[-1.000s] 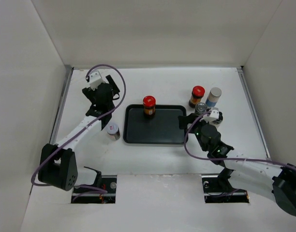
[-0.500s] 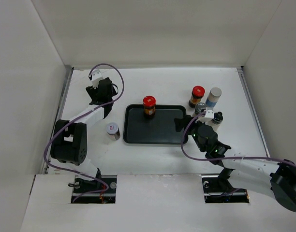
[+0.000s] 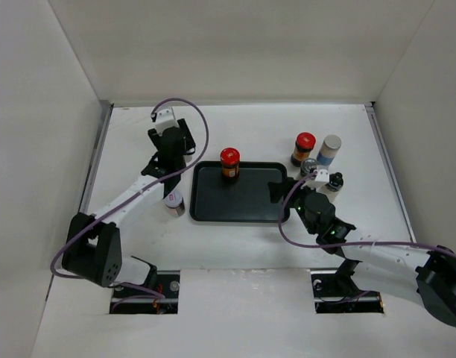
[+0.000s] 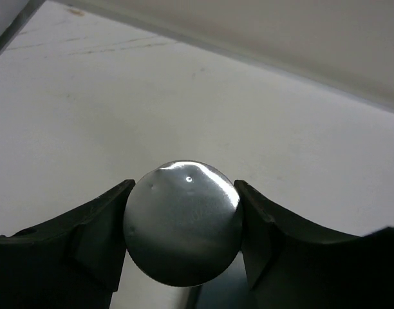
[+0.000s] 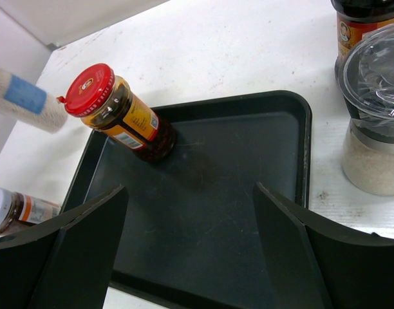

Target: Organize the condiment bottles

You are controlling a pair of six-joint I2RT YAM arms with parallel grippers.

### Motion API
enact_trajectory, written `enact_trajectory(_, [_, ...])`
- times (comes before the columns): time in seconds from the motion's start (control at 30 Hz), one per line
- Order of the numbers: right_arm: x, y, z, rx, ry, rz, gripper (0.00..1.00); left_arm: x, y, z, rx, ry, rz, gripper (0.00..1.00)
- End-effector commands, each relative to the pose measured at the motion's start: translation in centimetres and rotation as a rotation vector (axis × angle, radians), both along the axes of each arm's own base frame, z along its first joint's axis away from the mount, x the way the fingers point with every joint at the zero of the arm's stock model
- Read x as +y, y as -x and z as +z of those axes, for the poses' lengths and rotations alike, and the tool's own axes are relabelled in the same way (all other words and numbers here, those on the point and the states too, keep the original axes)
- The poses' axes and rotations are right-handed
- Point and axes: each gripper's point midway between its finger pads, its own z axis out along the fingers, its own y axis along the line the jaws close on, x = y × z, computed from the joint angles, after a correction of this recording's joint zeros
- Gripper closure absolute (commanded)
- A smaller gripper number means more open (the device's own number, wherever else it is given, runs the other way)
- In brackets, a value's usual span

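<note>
While the left end effector (image 4: pixel 183 196) squeezes a pale bottle (image 4: pixel 183 222) from both sides, the bottle's round silver top faces the left wrist camera. Its long side runs away from that camera. From the right wrist view it shows as a pale tube with a blue band, off the far left corner of the black tray (image 3: pixel 243 200). It is clear of the tabletop (image 3: pixel 250 127).

The left arm reaches out long from its base, up the left side of the tray. The right arm stays low and bent. The right end effector (image 5: pixel 190 188) hangs over the right part of the tray, with its fingers spread wide and nothing between them.

A red-capped jar (image 3: pixel 229 164) stands up straight on the far side of the tray, cap up. A short jar with a pale lid (image 3: pixel 173 201) stands on the tabletop just beside the tray's left edge, partly under the left arm.

Off the tray's far right corner stand four more, close together: a second red-capped jar (image 3: pixel 304 148), a tall pale bottle with a grey cap, a white bottle with a black cap, and a short clear-lidded jar (image 5: pixel 377 122) with white stuff inside. The clear-lidded jar is just beside the right end effector.
</note>
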Motion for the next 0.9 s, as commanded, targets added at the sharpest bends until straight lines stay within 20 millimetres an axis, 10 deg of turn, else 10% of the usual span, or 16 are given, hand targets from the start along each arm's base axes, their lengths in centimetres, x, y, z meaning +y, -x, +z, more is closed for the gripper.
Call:
enact_trajectory(0.0, [0.9,-0.5,3.2,-0.072,-0.071,0.012,0.15,-3.8,0.5,7.0,-0.203,0.078,-0.09,0.6])
enact_trajectory(0.27, [0.6,-0.6,3.4,-0.078,-0.071,0.003,0.15,-9.5,1.5,4.9,-0.155,0.078,-0.215,0.6])
enact_trajectory(0.87, [0.5,-0.6,3.4,-0.08,-0.07,-0.003,0.14,-13.2,1.2,-2.4,-0.023,0.055,-0.264,0.5])
